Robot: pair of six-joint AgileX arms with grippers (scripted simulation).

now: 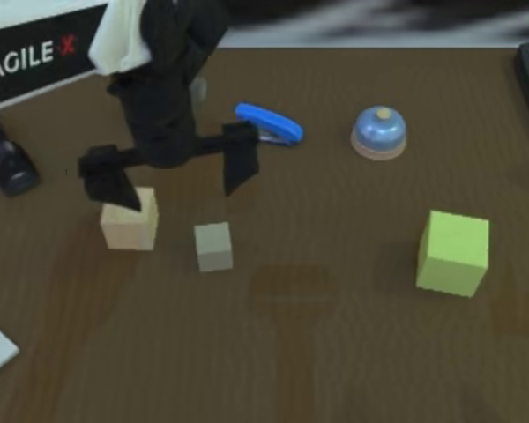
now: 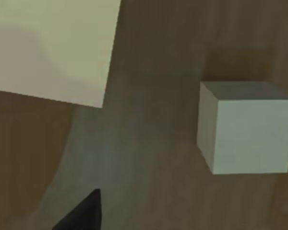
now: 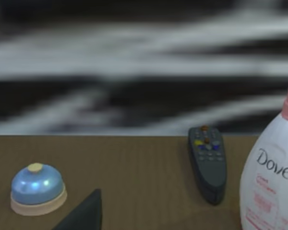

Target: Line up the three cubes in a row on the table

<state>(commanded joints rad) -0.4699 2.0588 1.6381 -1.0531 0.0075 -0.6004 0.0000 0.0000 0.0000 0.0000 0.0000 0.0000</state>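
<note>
Between the left gripper's point(image 1: 167, 176) jaws there's nothing but bare counter point(image 1: 335, 352). They're spread wide and hanging over the back-left area: one finger sits over the back corner of the cream cube point(image 1: 130, 218), the other hangs behind and a bit right of the grey cube point(image 1: 213, 246). So neither cube is actually in the gap; I can't tell if that finger touches the cream one. My guess is it's open like this because it's between grabs.

Those two cubes sit near each other in a rough line on the left, while the green cube point(image 1: 453, 252) is well apart on the right, so the row isn't done yet. Behind them are a blue stapler point(image 1: 269, 123) and a bell point(image 1: 378, 132).

Right arm isn't in the top view. Its wrist camera shows one dark fingertip, so I can't tell how its jaws stand.
</note>
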